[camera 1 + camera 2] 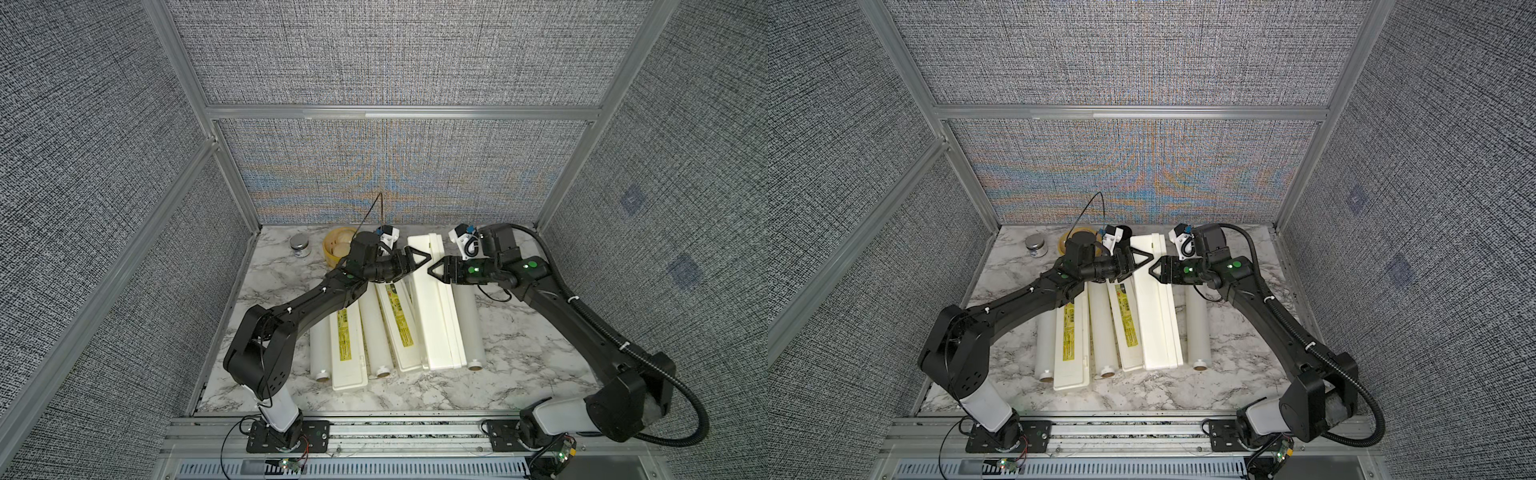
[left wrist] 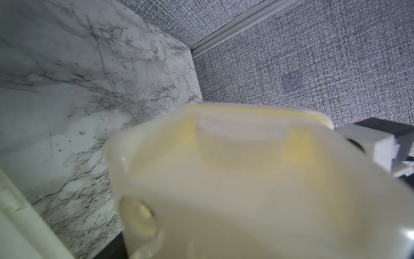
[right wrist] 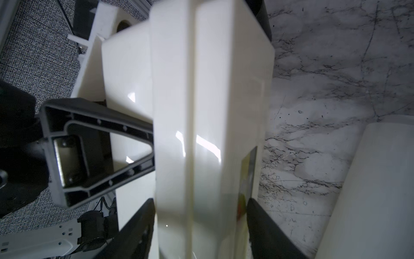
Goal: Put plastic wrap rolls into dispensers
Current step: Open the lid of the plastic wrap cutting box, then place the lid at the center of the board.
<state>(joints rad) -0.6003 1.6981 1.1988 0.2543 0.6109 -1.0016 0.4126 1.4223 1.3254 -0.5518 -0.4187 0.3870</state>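
Observation:
Three plastic wrap rolls (image 1: 321, 349) (image 1: 374, 328) (image 1: 468, 324) lie on the marble table, alternating with three dispensers. Two dispensers (image 1: 351, 365) (image 1: 401, 328) lie shut with yellow labels up. Both grippers meet at the far end of the rightmost dispenser (image 1: 436, 324). My right gripper (image 3: 201, 224) is closing on it, with its fingers (image 3: 139, 224) astride both long sides. My left gripper (image 1: 422, 259) reaches in from the other side. One of its fingers (image 3: 100, 125) lies over the dispenser's lower half. In the left wrist view the dispenser's end (image 2: 246, 179) hides the jaws.
A round yellow steamer basket (image 1: 334, 249) and a small metal-lidded jar (image 1: 299, 244) stand at the back left, behind my left arm. Grey fabric walls close in the table (image 1: 519, 332) on three sides. The right roll lies just under my right wrist.

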